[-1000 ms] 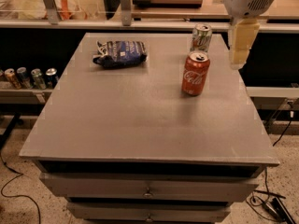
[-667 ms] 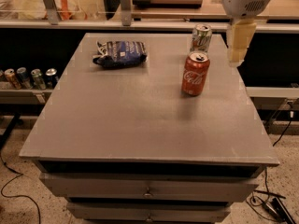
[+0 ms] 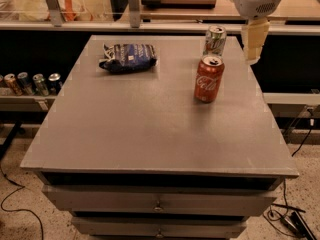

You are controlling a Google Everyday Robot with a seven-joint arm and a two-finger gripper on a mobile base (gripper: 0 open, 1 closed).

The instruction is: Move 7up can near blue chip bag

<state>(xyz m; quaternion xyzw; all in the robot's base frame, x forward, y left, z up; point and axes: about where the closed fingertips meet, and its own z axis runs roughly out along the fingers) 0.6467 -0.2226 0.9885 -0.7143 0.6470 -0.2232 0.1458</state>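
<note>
The 7up can [image 3: 214, 40] is slim, silver and green, with a silver top. It stands upright in the upper right of the frame, near the far edge of the table [image 3: 150, 134]. The blue chip bag [image 3: 128, 58] is a small, wrinkled, dark navy bag with white lettering. It lies flat in the upper left part of the frame, well apart from the can. The gripper [image 3: 253, 44] hangs just right of the can, at the upper right.

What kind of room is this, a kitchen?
Probably a robot test room, not a home kitchen. The table is a grey cabinet with drawers, more cans line a low shelf on the left, and the robot's gripper hangs by the 7up can at the far right.
</note>
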